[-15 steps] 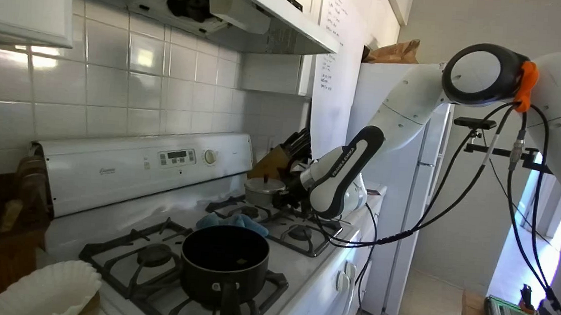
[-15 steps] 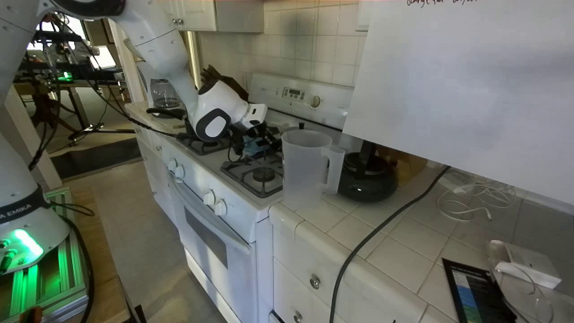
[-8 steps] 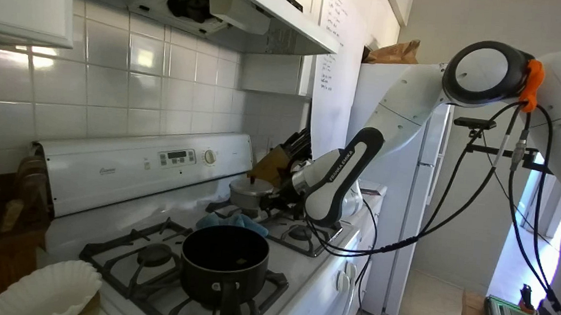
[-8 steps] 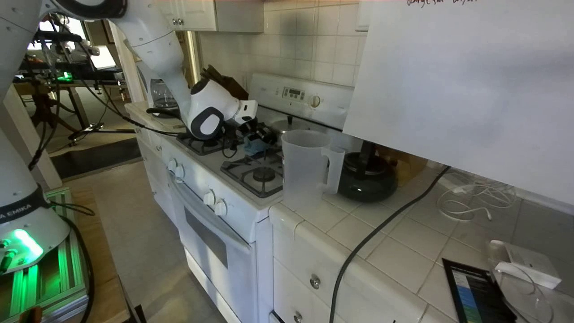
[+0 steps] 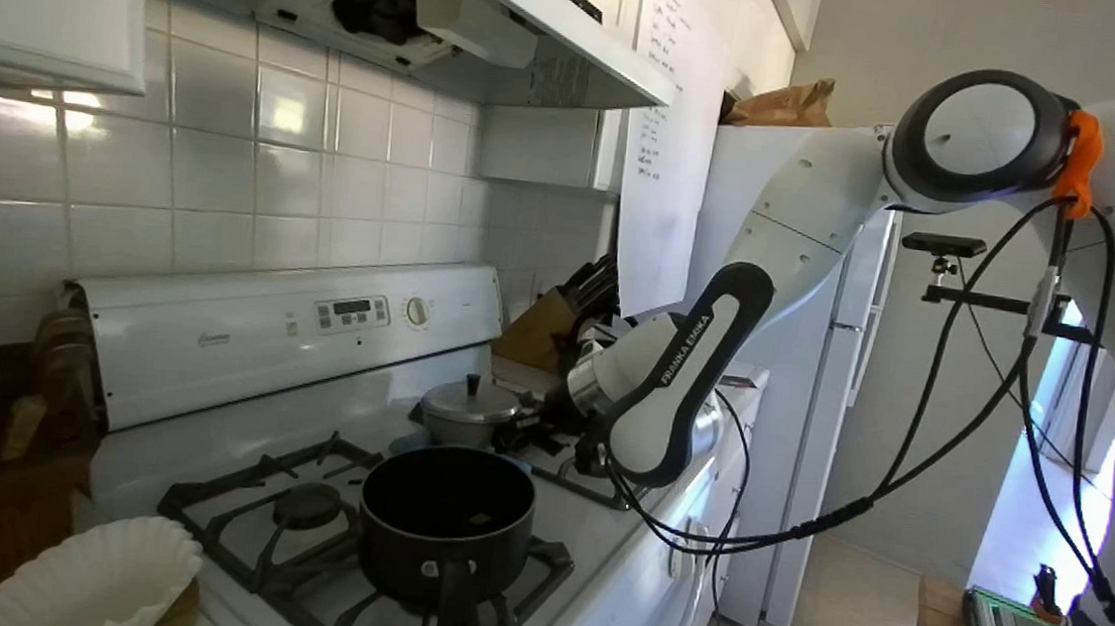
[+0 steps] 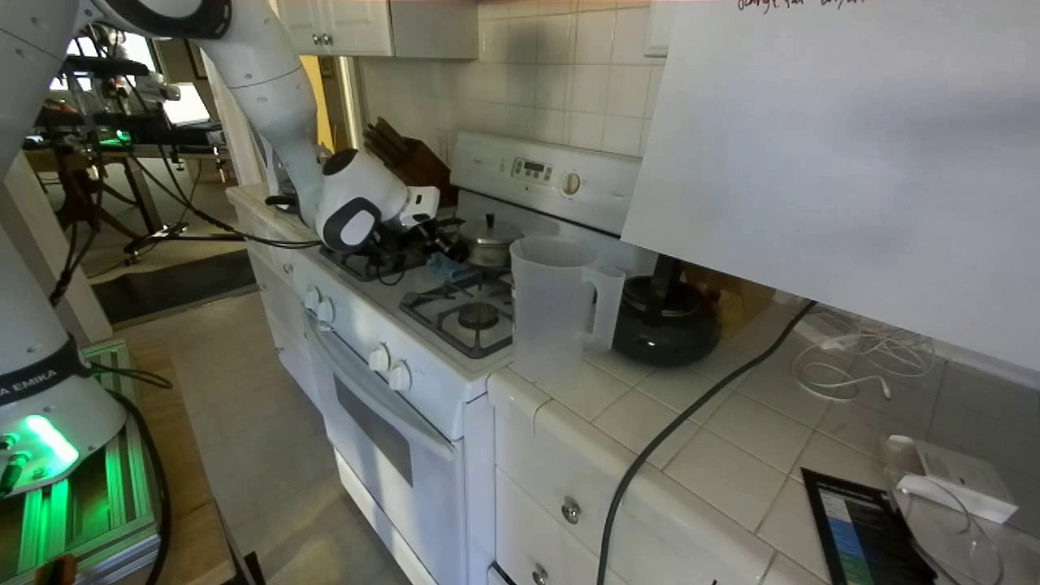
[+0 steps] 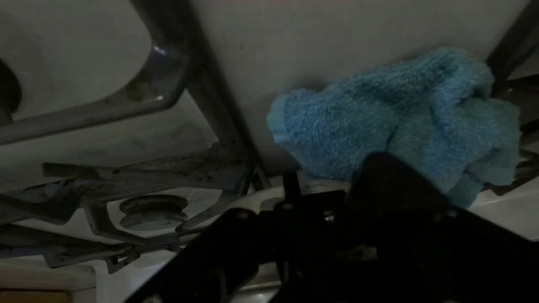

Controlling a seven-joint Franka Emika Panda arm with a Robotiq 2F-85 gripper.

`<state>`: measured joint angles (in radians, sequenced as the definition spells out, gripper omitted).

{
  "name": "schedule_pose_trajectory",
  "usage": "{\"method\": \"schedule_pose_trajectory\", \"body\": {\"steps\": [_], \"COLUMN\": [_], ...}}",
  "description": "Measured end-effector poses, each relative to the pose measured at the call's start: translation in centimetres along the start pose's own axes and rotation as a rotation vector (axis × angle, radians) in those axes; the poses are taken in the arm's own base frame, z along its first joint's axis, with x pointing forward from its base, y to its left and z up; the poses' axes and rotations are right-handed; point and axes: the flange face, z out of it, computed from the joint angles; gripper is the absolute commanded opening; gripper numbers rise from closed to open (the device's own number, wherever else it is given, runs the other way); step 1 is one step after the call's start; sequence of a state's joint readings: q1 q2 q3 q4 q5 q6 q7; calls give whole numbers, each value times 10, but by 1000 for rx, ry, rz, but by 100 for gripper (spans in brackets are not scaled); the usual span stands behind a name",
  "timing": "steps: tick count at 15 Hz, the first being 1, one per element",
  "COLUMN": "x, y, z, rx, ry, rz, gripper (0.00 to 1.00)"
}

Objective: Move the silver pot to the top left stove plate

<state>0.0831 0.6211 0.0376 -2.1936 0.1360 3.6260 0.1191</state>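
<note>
"What room do we see?"

"A kitchen with a white stove against tiles, a hood above and a fridge at far right. In an exterior view, a tiled worktop fills the near right and carries a frosted jug."

"And the silver pot?"

"Over the stove, beyond the black pot and near the blue cloth. We cannot tell whether its base touches anything. The claw is clamped on it, though the part gripped is too dark for us."

"Any writing?"

"We read FRANKA EMIKA on the arm. The handwritten sheet and the stove's badge are too small for us to read."
</note>
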Motion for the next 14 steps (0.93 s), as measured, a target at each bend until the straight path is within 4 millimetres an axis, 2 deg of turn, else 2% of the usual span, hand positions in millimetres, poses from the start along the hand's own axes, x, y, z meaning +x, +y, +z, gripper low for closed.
{"method": "schedule_pose_trajectory", "body": {"steps": [6, 14], "x": [-3, -8], "y": [-9, -38], "z": [-8, -24], "rx": [17, 55], "ry": [59, 81], "rz": [-54, -152], "gripper": [11, 11]}}
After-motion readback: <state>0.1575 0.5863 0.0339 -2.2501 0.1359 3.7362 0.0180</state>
